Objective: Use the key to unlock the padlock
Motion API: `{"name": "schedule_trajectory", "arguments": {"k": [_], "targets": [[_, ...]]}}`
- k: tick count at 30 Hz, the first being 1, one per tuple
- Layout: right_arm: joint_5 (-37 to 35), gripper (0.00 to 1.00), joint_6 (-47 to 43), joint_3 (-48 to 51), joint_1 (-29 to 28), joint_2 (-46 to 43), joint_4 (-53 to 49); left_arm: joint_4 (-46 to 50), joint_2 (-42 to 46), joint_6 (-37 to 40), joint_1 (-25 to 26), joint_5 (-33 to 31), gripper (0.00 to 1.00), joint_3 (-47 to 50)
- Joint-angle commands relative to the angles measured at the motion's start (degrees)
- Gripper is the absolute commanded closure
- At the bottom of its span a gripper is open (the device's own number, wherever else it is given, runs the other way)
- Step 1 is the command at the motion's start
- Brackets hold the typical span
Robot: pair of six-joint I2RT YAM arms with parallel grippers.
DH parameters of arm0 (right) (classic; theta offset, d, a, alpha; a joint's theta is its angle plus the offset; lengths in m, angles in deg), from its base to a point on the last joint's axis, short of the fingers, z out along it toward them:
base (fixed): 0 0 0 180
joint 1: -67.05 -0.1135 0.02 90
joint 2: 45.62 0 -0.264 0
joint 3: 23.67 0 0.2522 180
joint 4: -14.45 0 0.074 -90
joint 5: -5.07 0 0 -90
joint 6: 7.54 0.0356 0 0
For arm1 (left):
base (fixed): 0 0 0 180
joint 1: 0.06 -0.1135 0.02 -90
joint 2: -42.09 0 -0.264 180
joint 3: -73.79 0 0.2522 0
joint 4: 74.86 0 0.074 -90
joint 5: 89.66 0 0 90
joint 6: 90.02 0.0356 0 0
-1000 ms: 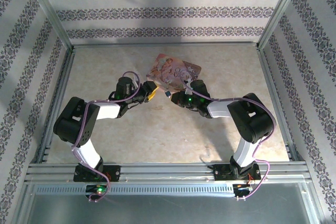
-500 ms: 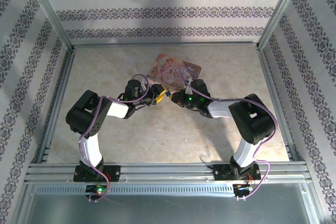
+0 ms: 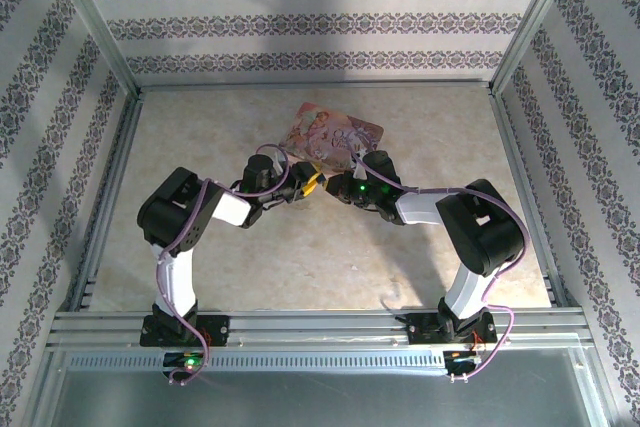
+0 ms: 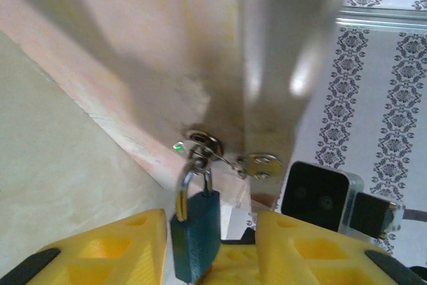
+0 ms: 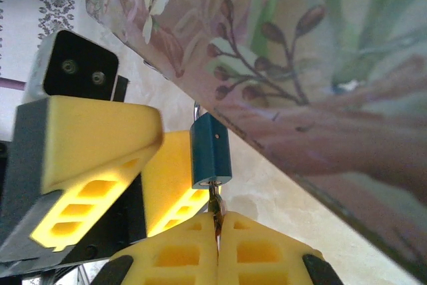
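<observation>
Desk (image 3: 200, 127), pale stone pattern, carries a pink floral box (image 3: 330, 132) at its middle. Both arms converge on the near edge of that box.

Left arm (image 3: 185, 222): over the last second it has swung inward toward the box's near edge. Right arm (image 3: 470, 227): no visible shift in the same interval.

Left gripper (image 4: 210, 218): jaws wide, one yellow finger on each side of the padlock. The gap on one side is plain, so it brackets the padlock and is not pinching it. A second ago it stood apart from the lock.

Right gripper (image 5: 217, 221): jaws pressed together on the key, just below the box's near edge.

Padlock (image 5: 209, 148): blue body hanging from the hasp (image 4: 203, 143) on the box's near face, shackle closed through it.

Key (image 5: 214, 205): a thin sliver running from the right fingertips up into the padlock's underside; it looks seated.

Reading: the padlock now has support at hand. Once the left jaws close, the right can turn the key without the body swinging. Padlock not yet open.
</observation>
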Motion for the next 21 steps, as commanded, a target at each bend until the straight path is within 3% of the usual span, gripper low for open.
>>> {"name": "schedule_trajectory", "arguments": {"k": [1, 17, 21], "targets": [[1.52, 1.00, 0.45, -1.94, 0.43, -1.77, 1.64, -5.17, -2.00, -2.02, 1.19, -0.91, 0.63, -1.60], [0.50, 1.00, 0.78, -1.61, 0.60, -2.76, 1.47, -4.37, -1.41, -2.10, 1.64, -2.89, 0.79, -1.16], [-0.45, 0.87, -0.01, -0.56, 1.56, -4.27, 0.94, -2.43, 0.25, -0.88, 1.94, -3.41, 0.85, -1.28]]}}
